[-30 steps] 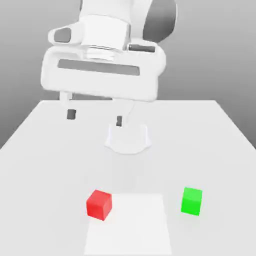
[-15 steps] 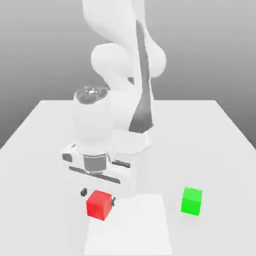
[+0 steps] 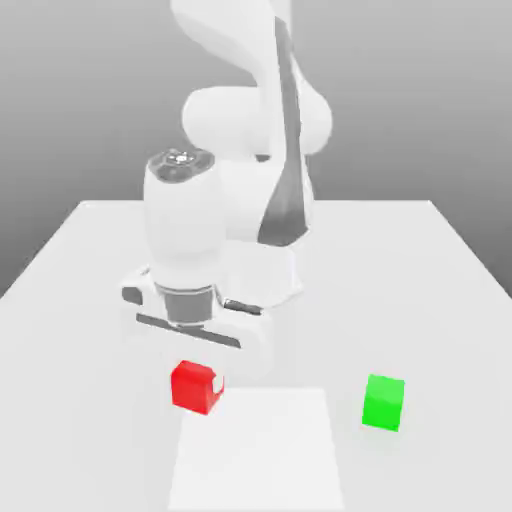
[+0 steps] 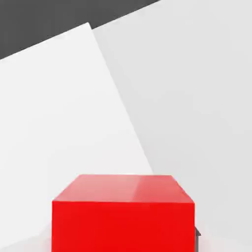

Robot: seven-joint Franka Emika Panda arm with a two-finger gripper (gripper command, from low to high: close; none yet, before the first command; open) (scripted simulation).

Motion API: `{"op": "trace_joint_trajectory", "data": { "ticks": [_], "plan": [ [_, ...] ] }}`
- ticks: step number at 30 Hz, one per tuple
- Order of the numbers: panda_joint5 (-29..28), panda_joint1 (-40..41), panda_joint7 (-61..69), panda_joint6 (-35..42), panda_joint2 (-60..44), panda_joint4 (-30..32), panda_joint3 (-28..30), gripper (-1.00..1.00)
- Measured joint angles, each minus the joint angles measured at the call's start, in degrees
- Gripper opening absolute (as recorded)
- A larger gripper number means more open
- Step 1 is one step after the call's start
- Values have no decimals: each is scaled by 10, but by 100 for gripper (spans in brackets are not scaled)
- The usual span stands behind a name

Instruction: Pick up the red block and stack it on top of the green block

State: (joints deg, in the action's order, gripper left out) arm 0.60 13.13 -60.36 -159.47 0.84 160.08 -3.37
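The white two-finger gripper points down, closed to the width of the small matte bright red cube, with one finger against its side toward the exterior view's right. The red cube is held upright by the far corner, on the exterior view's left, of the paler rectangular panel on the white table; I cannot tell how far its underside is from the tabletop. In the hand view, its top and one side face the camera. The small matte bright green cube sits alone on the table, beyond the panel's edge on the exterior view's right, well apart from the red one. Behind, the white and grey arm bends back toward the table's far edge.
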Motion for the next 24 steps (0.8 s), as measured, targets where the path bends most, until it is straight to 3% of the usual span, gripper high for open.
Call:
{"op": "trace_joint_trajectory", "data": {
  "ticks": [4, 12, 24],
  "plan": [
    [16, -92, -103, 26, 26, -3, -57, -100],
    [45, -193, -318, 66, 59, -9, -168, -100],
    [-77, -175, -430, 12, -25, -22, -179, -100]
  ]
}}
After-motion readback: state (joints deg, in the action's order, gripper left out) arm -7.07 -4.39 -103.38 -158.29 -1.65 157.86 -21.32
